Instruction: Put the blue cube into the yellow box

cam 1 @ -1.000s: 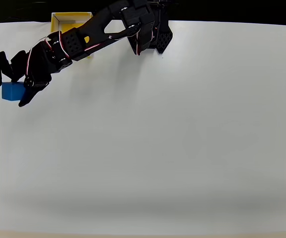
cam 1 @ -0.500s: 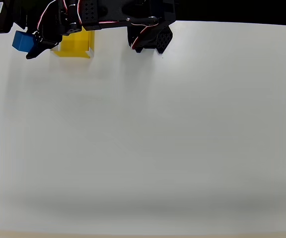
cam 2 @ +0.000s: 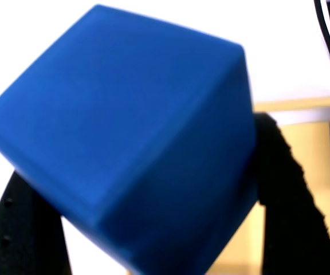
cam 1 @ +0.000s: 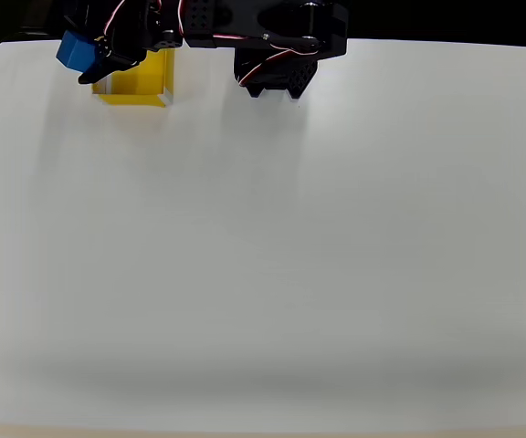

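White table (cam 1: 272, 255) bare at centre; at upper left of the overhead view the gripper (cam 1: 89, 62) grasps the cube (cam 1: 77, 51), raised, tilted, at the box's (cam 1: 135, 84) left edge.

I'm looking at an all-black arm (cam 1: 245, 23) of blocky plastic servo housings, with thin red and white cables looping between the segments behind the gripper (cam 1: 94, 66). At the far end from the gripper sits a chunky black base block (cam 1: 275, 78) with angled faces. On the wrist camera, two matte black fingers (cam 2: 282, 189); the left one carries small round holes.
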Robot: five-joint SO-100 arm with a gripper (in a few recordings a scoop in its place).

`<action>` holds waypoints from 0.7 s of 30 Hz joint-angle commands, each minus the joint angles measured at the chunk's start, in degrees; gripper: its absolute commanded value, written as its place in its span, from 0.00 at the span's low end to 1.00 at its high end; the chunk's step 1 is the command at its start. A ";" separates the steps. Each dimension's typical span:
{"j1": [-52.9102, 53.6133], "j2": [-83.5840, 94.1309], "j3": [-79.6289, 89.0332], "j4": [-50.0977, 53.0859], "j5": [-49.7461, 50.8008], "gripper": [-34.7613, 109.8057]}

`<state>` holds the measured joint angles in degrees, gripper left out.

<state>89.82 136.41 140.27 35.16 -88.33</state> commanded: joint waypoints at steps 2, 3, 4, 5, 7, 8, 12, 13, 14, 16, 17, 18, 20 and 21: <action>2.46 9.93 4.75 -2.99 -1.23 0.37; 2.55 11.25 6.42 -3.43 -1.23 0.37; 2.64 12.57 8.09 -3.87 -1.14 0.37; 2.81 13.97 9.67 -3.96 -1.23 0.37; 2.99 16.70 12.74 -4.04 -1.32 0.37; 3.08 17.93 13.89 -4.13 -1.41 0.37; 3.34 21.80 17.58 -4.22 -0.79 0.37; 3.43 22.76 18.37 -4.22 -0.62 0.37; 3.60 23.73 19.07 -4.13 -0.62 0.37; 4.13 24.96 19.69 -3.96 -0.62 0.38; 4.39 25.40 19.78 -3.52 -1.14 0.40; 4.57 25.58 19.86 -3.52 -1.32 0.43; 4.83 25.49 19.86 -4.13 -1.23 0.46; 4.92 25.49 19.86 -4.31 -1.32 0.48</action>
<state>92.72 158.47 161.98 32.70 -88.59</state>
